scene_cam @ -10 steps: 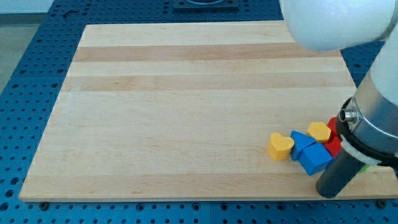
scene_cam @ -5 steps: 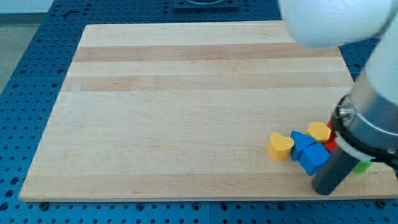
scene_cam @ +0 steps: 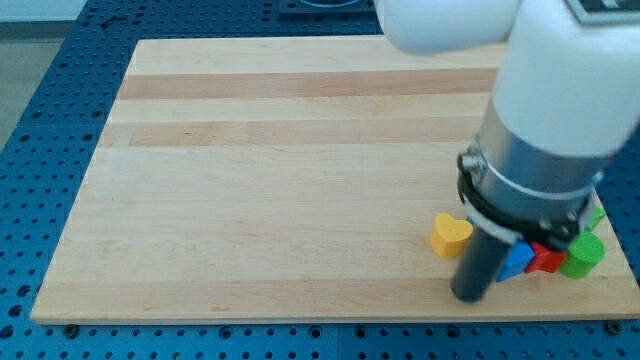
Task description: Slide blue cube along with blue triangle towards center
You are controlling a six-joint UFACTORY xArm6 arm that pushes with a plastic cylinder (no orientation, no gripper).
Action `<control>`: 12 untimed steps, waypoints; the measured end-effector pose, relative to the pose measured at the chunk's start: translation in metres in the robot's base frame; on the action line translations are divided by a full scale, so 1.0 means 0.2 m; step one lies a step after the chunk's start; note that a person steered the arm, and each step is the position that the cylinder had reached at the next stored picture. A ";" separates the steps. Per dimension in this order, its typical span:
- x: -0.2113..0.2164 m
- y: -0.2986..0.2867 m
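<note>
My tip (scene_cam: 467,297) is the lower end of the dark rod, near the view's bottom right of the wooden board (scene_cam: 300,170). It stands just below and to the right of the yellow heart block (scene_cam: 450,235). A blue block (scene_cam: 516,260) shows only partly to the right of the rod; its shape is hidden, and I cannot tell whether it is the cube or the triangle. The other blue block is hidden behind the arm.
A red block (scene_cam: 546,259) lies right of the blue one. A green block (scene_cam: 582,255) lies further right by the board's right edge. The arm's large body (scene_cam: 545,130) covers the area above these blocks.
The arm and the rod have moved to the view's left. The tip now stands left of the blue blocks, near the yellow heart. The yellow hexagon-like block is now hidden.
</note>
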State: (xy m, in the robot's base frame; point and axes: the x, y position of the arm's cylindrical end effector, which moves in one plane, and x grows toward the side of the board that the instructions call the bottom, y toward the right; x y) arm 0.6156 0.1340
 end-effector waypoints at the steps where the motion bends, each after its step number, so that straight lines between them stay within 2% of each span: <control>1: 0.02 0.08; 2: 0.02 0.10; 3: -0.05 0.30; 4: -0.08 0.30; 5: -0.20 0.24; 7: -0.26 0.16; 10: -0.59 0.01; 12: -0.65 -0.06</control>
